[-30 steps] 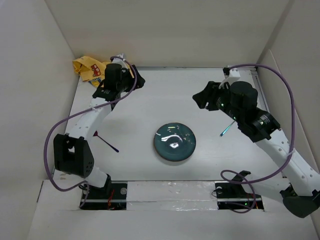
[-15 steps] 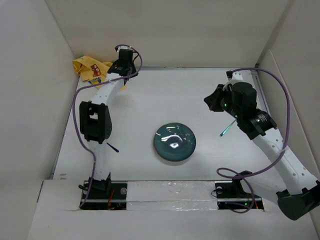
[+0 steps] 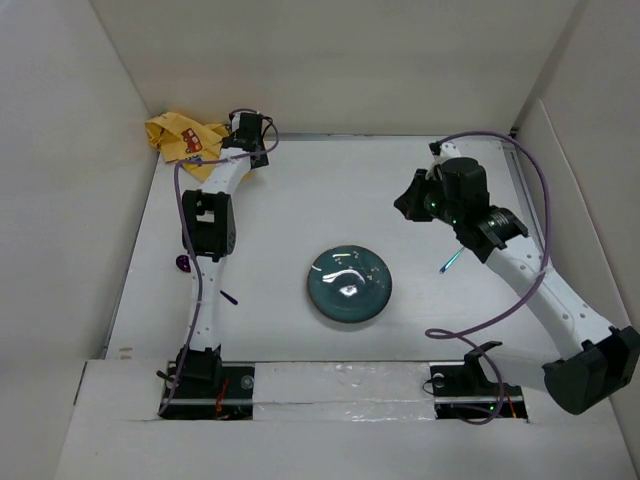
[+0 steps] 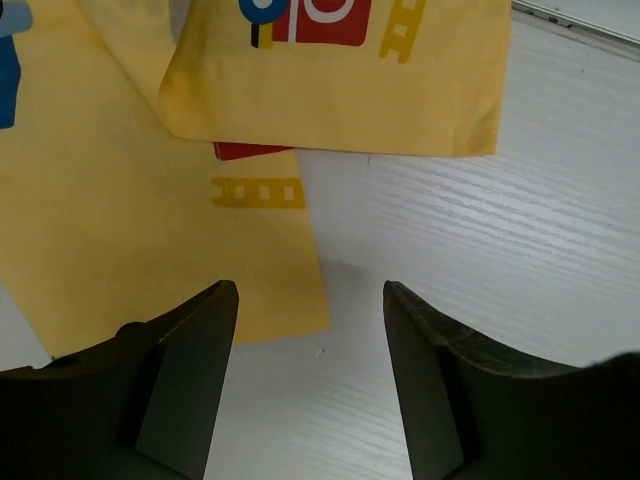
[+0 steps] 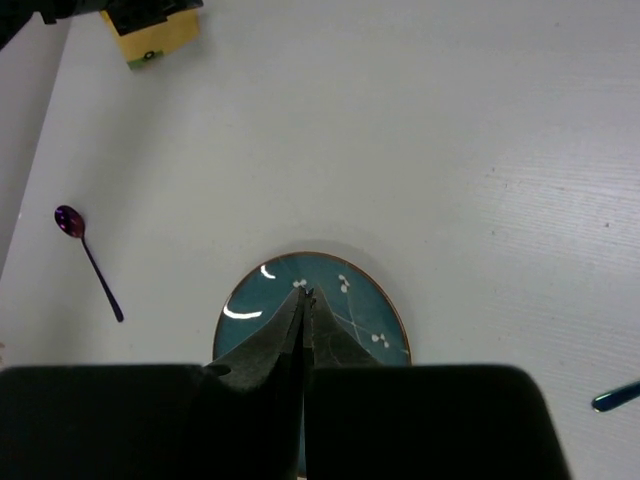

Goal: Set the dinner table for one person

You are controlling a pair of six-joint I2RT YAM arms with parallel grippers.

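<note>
the left tool (image 4: 310, 300) hangs with its fingers apart over a hemmed edge of the yellow cloth mat (image 4: 150, 200), which is printed with small vehicles and lies crumpled and folded over itself in the far-left corner of the bench (image 4: 520, 260). going by its folds, the mat is light and limp, and will likely bunch rather than slide flat. a pinch on the hem between the fingers looks the best hold. the right tool (image 5: 303, 296) has its fingers pressed together on nothing, above the teal glazed plate (image 5: 365, 315) at bench centre, probably hard, slick and breakable. a purple spoon (image 5: 88, 260) lies left of it, a teal-handled utensil (image 3: 450, 260) right. the bench is matte white, faintly grained, with plain white walls (image 3: 330, 60) around it.
</note>
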